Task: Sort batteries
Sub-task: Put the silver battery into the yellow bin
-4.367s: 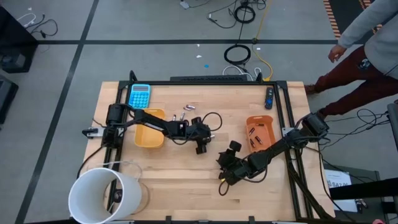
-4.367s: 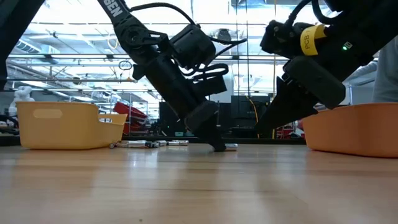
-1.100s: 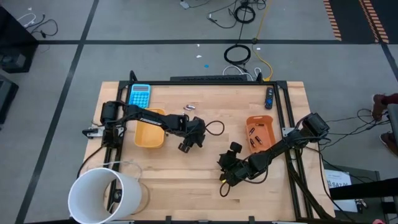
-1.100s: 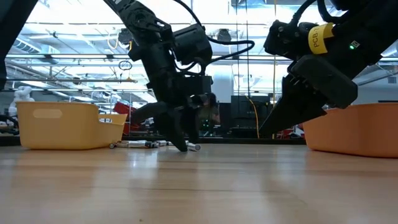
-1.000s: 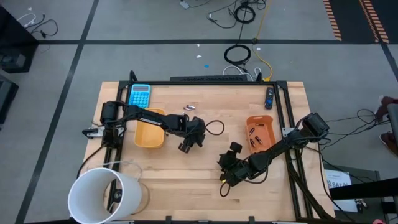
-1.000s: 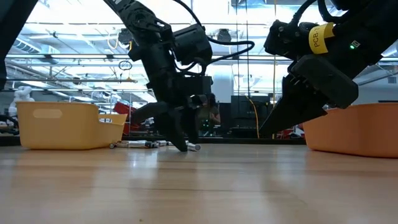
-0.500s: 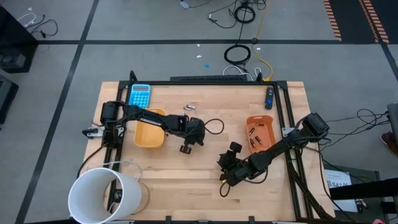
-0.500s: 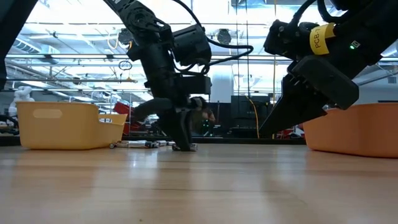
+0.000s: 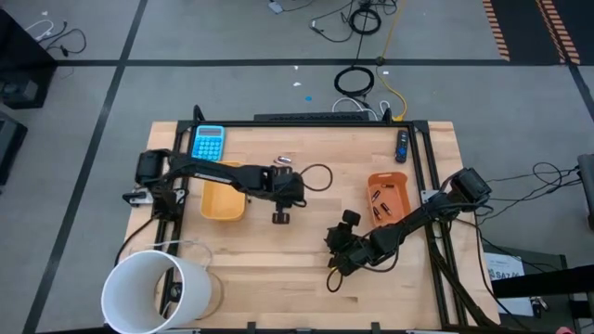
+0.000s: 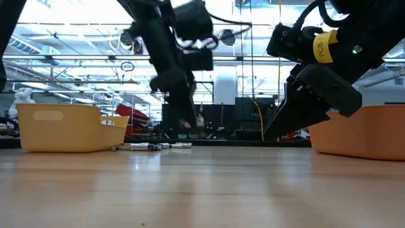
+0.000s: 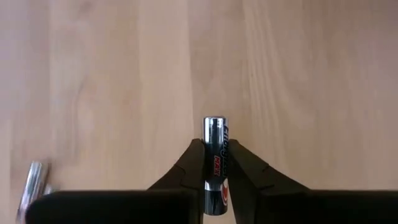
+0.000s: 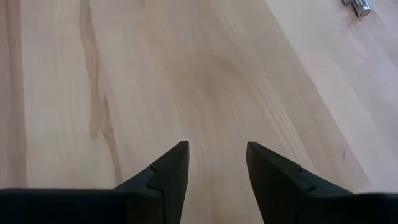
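Desk (image 9: 278, 269): pale wooden top, dark frame along its edges.

Left claw (image 11: 214, 169): raised clear of the desk near its middle, just right of the yellow tray (image 9: 223, 191); fingers closed on 1 battery (image 11: 215, 163), a dark cell with a silvery cap and red-and-white lettering, held lengthwise between the 2 dark fingers with its capped end sticking out past the tips. In the low view this claw (image 10: 190, 120) hangs above the desk surface.

Loose batteries (image 10: 152, 146): a small cluster lying on the desk toward its far edge, between the 2 trays; seen from above as pale specks (image 9: 283, 161). 1 more silvery cell (image 11: 32, 186) lies on the wood near the left claw.

Right claw (image 12: 214, 163): low over the bare desk, right of centre toward the front edge; fingers apart, nothing between them.

Orange tray (image 9: 388, 198): right side of the desk, with several dark slim cells inside.

Blue calculator (image 9: 208, 142): far left corner.

White bucket (image 9: 153, 292): near left corner.
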Available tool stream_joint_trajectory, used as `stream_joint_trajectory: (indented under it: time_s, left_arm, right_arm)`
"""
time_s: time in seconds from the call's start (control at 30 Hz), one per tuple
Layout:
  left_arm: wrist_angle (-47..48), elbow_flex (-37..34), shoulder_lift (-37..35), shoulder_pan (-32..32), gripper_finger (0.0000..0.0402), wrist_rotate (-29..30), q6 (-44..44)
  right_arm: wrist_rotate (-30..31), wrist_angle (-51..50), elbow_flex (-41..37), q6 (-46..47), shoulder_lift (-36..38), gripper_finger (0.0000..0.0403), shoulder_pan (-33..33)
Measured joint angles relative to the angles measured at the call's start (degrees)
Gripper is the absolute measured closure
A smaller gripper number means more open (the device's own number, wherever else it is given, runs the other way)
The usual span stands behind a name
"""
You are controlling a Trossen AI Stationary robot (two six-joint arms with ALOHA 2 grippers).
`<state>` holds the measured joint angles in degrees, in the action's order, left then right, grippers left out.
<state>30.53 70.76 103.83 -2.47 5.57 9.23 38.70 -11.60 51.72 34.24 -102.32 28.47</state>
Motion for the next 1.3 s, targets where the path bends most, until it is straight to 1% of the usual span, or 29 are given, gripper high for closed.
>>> stream_joint_trajectory:
  time_s: [0.17, 0.27, 0.43, 0.57, 0.63, 0.7, 0.8, 0.9, 1.0, 1.1, 1.17, 1.23, 1.3]
  left_arm:
    - [8.56, -0.10, -7.55, 0.48, 0.0356, 1.95, -7.93]
    - [13.03, -1.78, -11.87, 1.63, 0.0356, 3.51, -12.30]
    - [18.25, -7.89, -19.30, 3.57, 0.0356, 3.60, -21.85]
    - [19.26, -14.37, -24.25, 5.41, 0.0356, 3.59, -29.36]
    - [20.27, -17.45, -25.86, 6.09, 0.0345, 3.57, -32.42]
    - [20.55, -20.15, -26.86, 6.65, 0.0322, 3.59, -35.00]
    - [21.88, -22.45, -27.38, 6.79, 0.0293, 4.18, -38.47]
    - [22.63, -23.01, -27.33, 6.99, 0.0272, 6.46, -38.67]
    - [22.66, -21.66, -27.43, 7.18, 0.0247, 8.83, -37.16]
    - [22.31, -18.75, -27.47, 6.89, 0.0225, 15.10, -35.32]
    - [21.90, -16.79, -27.47, 6.57, 0.0217, 19.41, -32.95]
    - [18.60, -15.38, -27.50, 5.63, 0.0214, 21.66, -29.80]
    - [13.73, -15.23, -27.41, 3.48, 0.0213, 21.09, -25.94]
  right_arm:
    - [0.02, -1.27, 0.04, 0.02, 0.00, 0.0250, 0.00]
    - [0.02, -1.48, 0.04, 0.00, 0.00, 0.0250, 0.00]
    - [0.04, -1.58, 0.04, 0.00, 0.02, 0.0250, 0.02]
    - [0.07, -0.87, 0.04, -0.41, 0.01, 0.0250, 0.02]
    - [0.07, 0.12, 0.04, -0.99, 0.02, 0.0250, -0.02]
    - [0.09, 0.75, 0.04, -1.29, 0.02, 0.0250, -0.02]
    - [0.07, 0.73, 0.04, -1.29, 0.01, 0.0250, -0.07]
    - [0.07, 0.74, 0.04, -1.03, 0.02, 0.0250, -0.13]
    - [0.04, 0.72, 0.04, -0.57, 0.00, 0.0250, -0.13]
    - [0.02, 0.70, 0.04, 0.24, 0.01, 0.0250, -0.13]
    - [0.02, 0.68, 0.04, 0.88, 0.01, 0.0250, -0.13]
    - [0.01, 0.73, 0.04, 1.15, 0.02, 0.0250, -0.10]
    - [0.02, 0.79, 0.04, 1.65, 0.02, 0.0250, -0.09]
